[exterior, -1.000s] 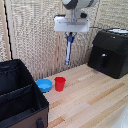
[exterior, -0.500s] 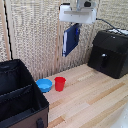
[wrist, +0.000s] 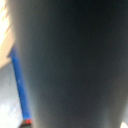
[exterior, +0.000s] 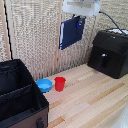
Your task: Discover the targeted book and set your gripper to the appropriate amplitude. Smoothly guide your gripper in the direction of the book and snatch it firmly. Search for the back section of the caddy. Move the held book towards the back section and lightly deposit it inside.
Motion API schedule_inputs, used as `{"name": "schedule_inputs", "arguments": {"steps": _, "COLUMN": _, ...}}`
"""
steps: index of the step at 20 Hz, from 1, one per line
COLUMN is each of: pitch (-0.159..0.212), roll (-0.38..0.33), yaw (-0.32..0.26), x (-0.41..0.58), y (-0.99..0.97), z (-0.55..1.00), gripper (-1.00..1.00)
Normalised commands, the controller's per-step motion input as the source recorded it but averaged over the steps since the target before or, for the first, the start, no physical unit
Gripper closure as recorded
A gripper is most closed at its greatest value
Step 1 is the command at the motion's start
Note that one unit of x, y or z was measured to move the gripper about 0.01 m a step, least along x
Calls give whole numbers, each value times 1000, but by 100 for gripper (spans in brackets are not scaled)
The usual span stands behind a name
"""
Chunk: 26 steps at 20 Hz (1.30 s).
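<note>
- The book (exterior: 71, 33), a thin navy-blue slab, is shown hanging high in the air, gripped at its top edge and tilted slightly, in front of the slatted backdrop.
- The gripper (exterior: 80, 21) is seen closed upon the book's upper edge beneath the white wrist housing; the fingertips themselves are too blurred to be resolved.
- In the wrist view, almost the whole field is filled by a dark blurred surface, judged to be the book (wrist: 75, 60); a blue strip is visible at one side.
- The caddy (exterior: 20, 97) is placed at the exterior view's left, well apart from the book and far below it. Which of its compartments is the back section cannot be settled from this angle.
- A blue bowl (exterior: 44, 85) and a red cup (exterior: 60, 83) stand just beside each other on the wooden table (exterior: 95, 102), between the caddy and a glossy black machine (exterior: 109, 52).
- The step in hand is judged to be transport after grasp; the next move calls for carriage across to the caddy, alignment over the wide compartment, and a gentle descent before release.
</note>
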Motion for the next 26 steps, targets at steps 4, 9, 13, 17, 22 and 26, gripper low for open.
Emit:
{"name": "schedule_inputs", "arguments": {"steps": 4, "pitch": 0, "roll": 82, "yaw": -147, "x": 44, "y": 522, "z": 675, "gripper": 100}}
{"name": "schedule_inputs", "arguments": {"steps": 9, "pitch": 0, "roll": 21, "yaw": -87, "x": 119, "y": 777, "z": 494, "gripper": 100}}
{"name": "schedule_inputs", "arguments": {"steps": 13, "pitch": 0, "roll": 0, "yaw": -70, "x": 216, "y": 880, "z": 309, "gripper": 100}}
{"name": "schedule_inputs", "arguments": {"steps": 17, "pitch": 0, "roll": 0, "yaw": -65, "x": 241, "y": 891, "z": 280, "gripper": 100}}
{"name": "schedule_inputs", "arguments": {"steps": 22, "pitch": 1, "roll": 0, "yaw": -63, "x": 237, "y": 891, "z": 273, "gripper": 100}}
{"name": "schedule_inputs", "arguments": {"steps": 26, "pitch": 1, "roll": 0, "yaw": -63, "x": 237, "y": 891, "z": 272, "gripper": 100}}
